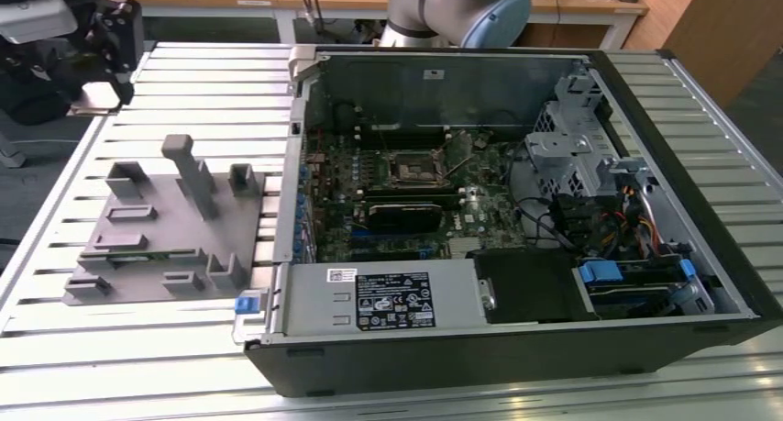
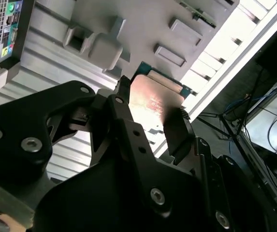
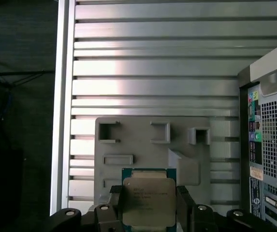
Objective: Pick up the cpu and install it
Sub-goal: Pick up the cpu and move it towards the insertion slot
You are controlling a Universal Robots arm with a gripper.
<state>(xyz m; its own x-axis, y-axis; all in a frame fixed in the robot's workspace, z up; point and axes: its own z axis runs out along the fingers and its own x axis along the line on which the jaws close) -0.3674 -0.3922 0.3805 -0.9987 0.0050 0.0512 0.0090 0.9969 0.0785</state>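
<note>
The pick-up part of the task looks done and the carry is in hand. The gripper holds the cpu, its fingers clamped on two opposite edges of the chip. In the exterior view the gripper hangs above the table near its far corner on the exterior view's left, beyond the far end of the grey holder and clear of it.

The socket sits on the board inside the open computer case, well apart from the chip.

As I judge it, installing calls for keeping the chip level, clearing the case wall, and squaring its edges to the socket frame before it goes down.

The chip lies flat, its silvery top facing up toward the wrist cameras. It is square, so it has no real long axis. In the first wrist view its edges run parallel to the holder's edges.
</note>
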